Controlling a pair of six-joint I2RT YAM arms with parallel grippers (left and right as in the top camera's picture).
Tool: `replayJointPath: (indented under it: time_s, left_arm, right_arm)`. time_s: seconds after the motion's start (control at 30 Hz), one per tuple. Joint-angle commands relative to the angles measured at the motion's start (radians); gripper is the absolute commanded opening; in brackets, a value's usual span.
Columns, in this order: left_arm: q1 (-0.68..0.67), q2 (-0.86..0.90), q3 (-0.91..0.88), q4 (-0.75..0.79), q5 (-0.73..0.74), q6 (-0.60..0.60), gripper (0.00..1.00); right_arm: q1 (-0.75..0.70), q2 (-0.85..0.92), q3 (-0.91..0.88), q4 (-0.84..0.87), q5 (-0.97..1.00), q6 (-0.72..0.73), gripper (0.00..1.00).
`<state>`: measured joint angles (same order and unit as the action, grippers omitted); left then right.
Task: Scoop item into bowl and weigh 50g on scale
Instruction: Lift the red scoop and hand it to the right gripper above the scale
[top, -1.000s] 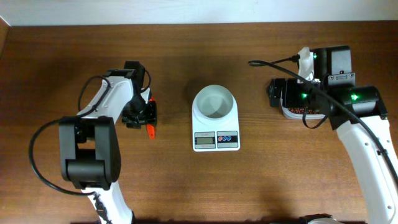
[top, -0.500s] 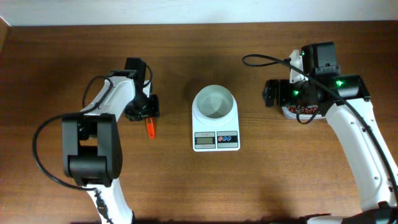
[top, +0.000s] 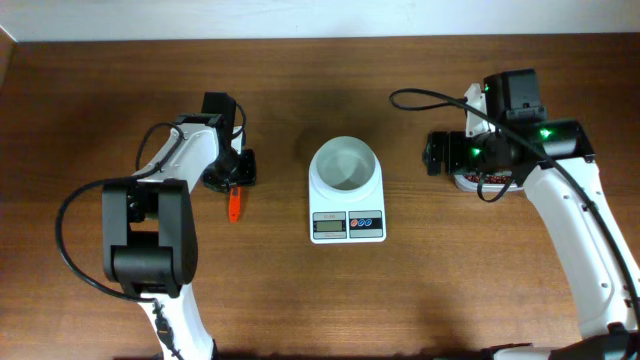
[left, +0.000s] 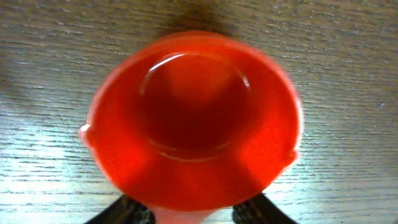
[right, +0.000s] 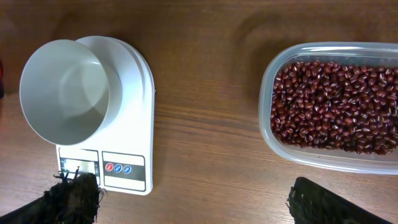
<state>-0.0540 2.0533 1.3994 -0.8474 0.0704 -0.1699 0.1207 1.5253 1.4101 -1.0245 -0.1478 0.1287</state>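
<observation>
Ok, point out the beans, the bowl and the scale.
beans (right: 336, 106), right wrist view, middle of the heap.
bowl (right: 99, 93), right wrist view, inner wall.
scale (right: 118, 168), right wrist view, the buttons on its front panel.

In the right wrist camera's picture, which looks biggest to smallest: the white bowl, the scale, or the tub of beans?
Clear tub, cut off at the frame edge, and scale: too alike to rank.
Then bowl, smallest, though raised nearer the camera.
</observation>
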Motion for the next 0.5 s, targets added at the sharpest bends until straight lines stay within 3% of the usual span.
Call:
replayJointPath:
  time_s: [0.0, 0.13, 0.2, 0.33, 0.47]
  left_arm:
    - [-0.004, 0.01, -0.011, 0.002, -0.007, -0.002, 0.36]
    - [-0.004, 0.01, -0.011, 0.002, -0.008, -0.002, 0.31]
    - [-0.004, 0.01, -0.011, 0.002, -0.008, -0.002, 0.22]
    - [-0.004, 0.007, -0.009, -0.003, -0.003, -0.002, 0.15]
    - [0.006, -0.018, 0.084, -0.087, 0.166, -0.002, 0.14]
  right_arm:
    - [-0.004, 0.007, 0.002, -0.01, 0.009, 0.003, 0.99]
    - [-0.004, 0.007, 0.002, -0.036, -0.026, 0.008, 0.99]
    - [-0.004, 0.007, 0.002, -0.052, -0.076, 0.011, 0.99]
    - [-0.005, 0.007, 0.002, -0.068, -0.115, 0.011, 0.99]
    - [-0.005, 0.007, 0.002, -0.053, -0.283, 0.01, 0.99]
